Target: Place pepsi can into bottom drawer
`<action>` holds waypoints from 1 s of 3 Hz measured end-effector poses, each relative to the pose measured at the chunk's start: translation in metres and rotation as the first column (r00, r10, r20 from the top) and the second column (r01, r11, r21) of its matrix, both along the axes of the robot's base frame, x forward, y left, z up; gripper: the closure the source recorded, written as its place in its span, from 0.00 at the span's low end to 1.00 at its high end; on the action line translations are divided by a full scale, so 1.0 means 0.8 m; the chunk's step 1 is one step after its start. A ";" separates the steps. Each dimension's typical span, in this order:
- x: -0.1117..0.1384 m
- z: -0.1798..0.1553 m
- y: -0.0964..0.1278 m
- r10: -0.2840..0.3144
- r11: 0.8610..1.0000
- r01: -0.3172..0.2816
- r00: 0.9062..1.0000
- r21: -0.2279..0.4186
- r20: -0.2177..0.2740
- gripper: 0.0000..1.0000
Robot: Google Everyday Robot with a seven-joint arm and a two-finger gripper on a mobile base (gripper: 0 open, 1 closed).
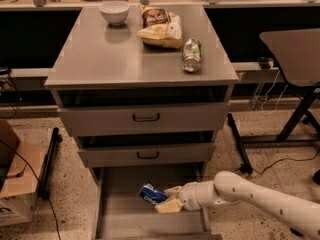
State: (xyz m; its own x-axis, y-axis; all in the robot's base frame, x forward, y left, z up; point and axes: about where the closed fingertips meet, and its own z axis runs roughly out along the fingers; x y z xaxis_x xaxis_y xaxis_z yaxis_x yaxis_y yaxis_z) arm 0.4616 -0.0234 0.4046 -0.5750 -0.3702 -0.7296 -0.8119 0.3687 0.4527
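The blue pepsi can point(152, 194) lies tilted on its side, low over the floor of the open bottom drawer point(125, 219), the pulled-out grey tray under the cabinet. My gripper point(169, 198) reaches in from the right on a white arm point(250, 196). Its pale fingers point(167, 205) are closed on the can's right end. Whether the can touches the drawer floor is unclear.
On the cabinet top point(100, 59) are a white bowl point(114, 12), a chip bag point(160, 28) and a silver-green can point(191, 55) on its side. Two upper drawers with black handles point(146, 117) are shut. A cardboard box point(15, 184) stands left, a dark table point(295, 49) right.
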 end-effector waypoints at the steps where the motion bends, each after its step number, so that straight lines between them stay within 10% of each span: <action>1: 0.016 -0.066 0.011 -0.004 0.999 0.001 0.998 -0.039 -0.064 1.00; 3: 0.037 -0.271 0.047 -0.054 0.980 -0.001 0.963 -0.201 -0.265 1.00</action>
